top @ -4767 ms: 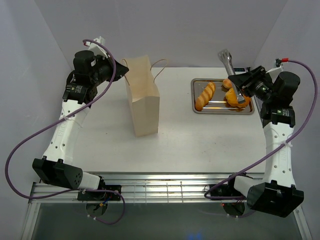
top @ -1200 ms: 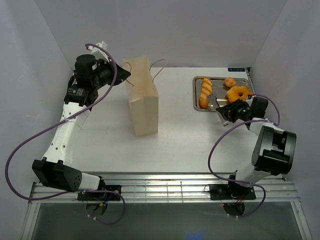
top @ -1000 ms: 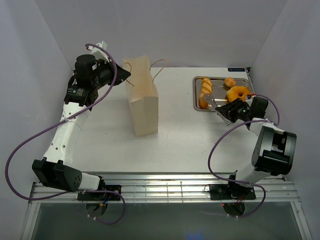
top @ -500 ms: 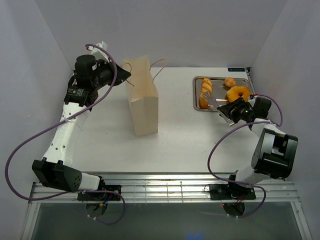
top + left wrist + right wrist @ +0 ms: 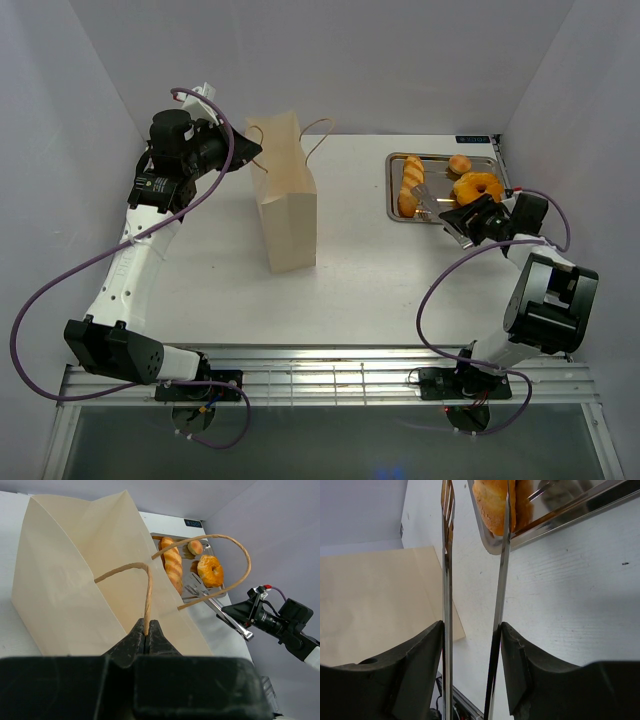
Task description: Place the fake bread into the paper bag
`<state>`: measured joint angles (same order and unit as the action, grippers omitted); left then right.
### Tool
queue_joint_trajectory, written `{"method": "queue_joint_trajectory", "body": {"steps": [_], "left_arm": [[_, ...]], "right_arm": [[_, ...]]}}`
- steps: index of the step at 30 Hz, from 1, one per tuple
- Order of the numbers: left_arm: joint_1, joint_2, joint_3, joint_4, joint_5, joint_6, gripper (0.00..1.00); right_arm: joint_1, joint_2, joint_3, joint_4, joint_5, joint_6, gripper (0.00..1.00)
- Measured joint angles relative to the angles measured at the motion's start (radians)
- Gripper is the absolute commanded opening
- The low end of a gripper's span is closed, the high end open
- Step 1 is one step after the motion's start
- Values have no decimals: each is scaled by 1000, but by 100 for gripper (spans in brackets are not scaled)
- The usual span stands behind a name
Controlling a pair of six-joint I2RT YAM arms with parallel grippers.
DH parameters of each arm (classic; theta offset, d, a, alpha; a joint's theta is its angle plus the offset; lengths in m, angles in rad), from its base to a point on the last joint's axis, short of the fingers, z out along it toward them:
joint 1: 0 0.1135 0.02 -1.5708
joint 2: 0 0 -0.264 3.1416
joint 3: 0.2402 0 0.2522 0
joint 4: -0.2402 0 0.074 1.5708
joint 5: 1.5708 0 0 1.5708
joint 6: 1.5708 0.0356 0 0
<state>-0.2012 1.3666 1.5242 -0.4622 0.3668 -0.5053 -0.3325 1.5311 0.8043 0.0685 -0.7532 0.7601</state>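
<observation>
Left gripper (image 5: 147, 633) pinched tight on brown cord handle (image 5: 148, 592) of cream paper bag (image 5: 60, 580). Right gripper (image 5: 471, 632) half open, squeezing metal tongs (image 5: 447, 580). Shiny golden ridged loaf (image 5: 492, 502) lies in steel tray (image 5: 560, 517).

My left fingers (image 5: 252, 150) are pinching a cord handle of the upright paper bag (image 5: 288, 215). My right fingers (image 5: 463, 217) are holding metal tongs (image 5: 430, 203), tips reaching over the steel tray (image 5: 390, 190) beside the ridged loaf (image 5: 410, 183). The doughnut (image 5: 477, 186) and bun (image 5: 459, 164) are lying alongside, above the white surface (image 5: 360, 270).
</observation>
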Motion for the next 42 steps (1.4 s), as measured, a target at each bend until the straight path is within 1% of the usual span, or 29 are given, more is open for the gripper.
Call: {"method": "queue_joint_trajectory", "body": {"steps": [8,16,34,42], "left_arm": [[0,0,0,0,0,0,0],[0,0,0,10,4,0,0],[0,1,0,29,12,-8,0],[0,3,0,30,15,-15,0]], "right_arm": [[0,93,37,1,-13,-5,55],[0,175,108,11,-22,6,55],[5,277,126,142,-157,153,54],[20,320,207,120,-179,170,53]]}}
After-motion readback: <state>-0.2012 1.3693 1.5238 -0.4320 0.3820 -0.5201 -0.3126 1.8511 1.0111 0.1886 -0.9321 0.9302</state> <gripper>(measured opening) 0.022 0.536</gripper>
